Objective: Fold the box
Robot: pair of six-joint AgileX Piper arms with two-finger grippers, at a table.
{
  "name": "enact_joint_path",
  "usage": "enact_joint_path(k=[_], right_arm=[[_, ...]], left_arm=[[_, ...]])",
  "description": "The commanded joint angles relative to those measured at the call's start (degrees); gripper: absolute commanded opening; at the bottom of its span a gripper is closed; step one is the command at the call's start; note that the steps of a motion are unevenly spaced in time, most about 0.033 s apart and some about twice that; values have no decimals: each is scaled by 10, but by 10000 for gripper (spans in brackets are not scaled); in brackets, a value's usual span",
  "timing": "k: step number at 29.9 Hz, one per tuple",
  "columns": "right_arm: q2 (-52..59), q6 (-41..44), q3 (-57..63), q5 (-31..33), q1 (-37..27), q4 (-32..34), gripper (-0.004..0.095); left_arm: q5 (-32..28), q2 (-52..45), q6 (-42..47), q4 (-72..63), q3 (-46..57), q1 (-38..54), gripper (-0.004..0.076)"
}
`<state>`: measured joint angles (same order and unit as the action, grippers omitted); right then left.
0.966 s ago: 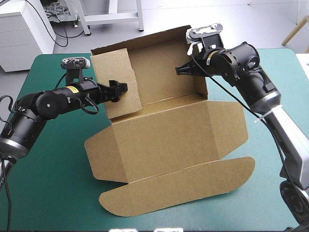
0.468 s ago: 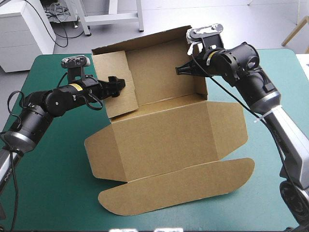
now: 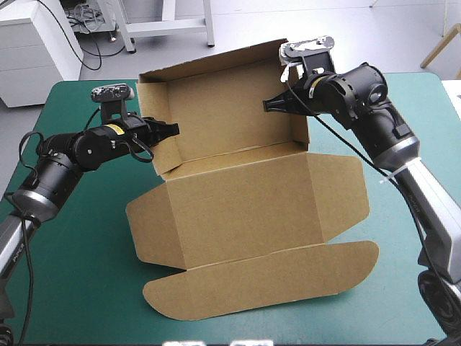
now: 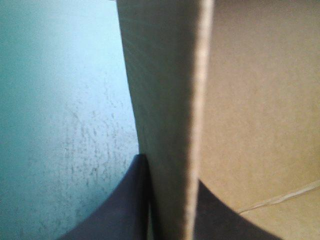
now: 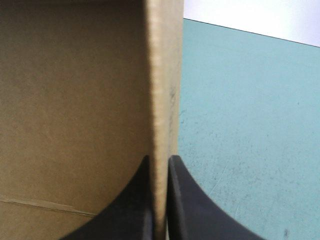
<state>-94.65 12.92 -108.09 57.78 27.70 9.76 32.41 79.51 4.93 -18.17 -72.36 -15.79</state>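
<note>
Teal-green desk [image 3: 72, 288], and sitting right on it, mid-desk, is the brown box [image 3: 245, 209]. Its wide front panel and rounded flap lie flat toward the near edge; back and side walls stand up near the far edge.

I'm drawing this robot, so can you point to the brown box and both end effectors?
box [image 3: 245, 209]: high view, on its flat middle panel.
left end effector [image 3: 174, 130]: high view, at the fingertips pinching a raised side wall.
right end effector [image 3: 266, 106]: high view, at the fingertips pinching the opposite side wall.
</note>
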Motion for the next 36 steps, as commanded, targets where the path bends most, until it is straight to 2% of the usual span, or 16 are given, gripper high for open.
enact_joint_path(k=[1, 5, 7, 11, 20, 26, 36], right_arm=[[24, 13, -17, -14, 1, -2, -4], [21, 18, -17, 47, 1, -2, -4], [15, 20, -17, 103, 1, -2, -4], [12, 20, 16, 112, 1, -28, -4], [-7, 41, 129, 94, -8, -45, -4], [-29, 47, 133, 74, -33, -51, -4], [-69, 51, 133, 56, -69, -64, -4]], left_arm=[[-3, -20, -9, -23, -31, -8, -10], [73, 18, -9, 10, -91, -9, -10], [123, 43, -12, 27, -126, -9, -10], [188, 88, -13, 51, -167, -9, -10], [212, 171, -13, 71, -170, -23, -10], [215, 210, 0, 86, -177, -53, -10], [247, 250, 40, 90, -193, -55, -10]])
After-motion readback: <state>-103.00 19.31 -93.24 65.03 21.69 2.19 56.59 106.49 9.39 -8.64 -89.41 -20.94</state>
